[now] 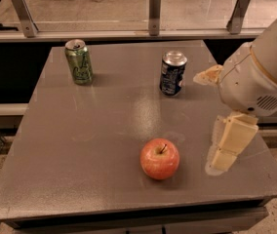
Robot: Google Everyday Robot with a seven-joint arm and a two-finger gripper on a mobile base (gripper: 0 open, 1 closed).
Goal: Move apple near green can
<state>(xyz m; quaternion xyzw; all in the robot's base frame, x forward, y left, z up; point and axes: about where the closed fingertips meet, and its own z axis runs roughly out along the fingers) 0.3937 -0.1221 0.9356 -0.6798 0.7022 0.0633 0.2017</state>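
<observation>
The red-orange apple point(160, 158) with a short brown stem sits on the grey table point(80, 145), near the front and a little right of the middle. The green can point(79, 62) stands upright at the table's far left. My gripper point(224, 160) hangs from the white arm point(258, 77) at the right, pointing down well above the table surface, to the right of the apple and apart from it. It holds nothing that I can see.
A dark blue can point(172, 73) with white markings stands upright at the far middle-right, between the arm and the green can. A metal rail with glass panels point(153, 13) runs behind the table. The table's right edge lies under the arm.
</observation>
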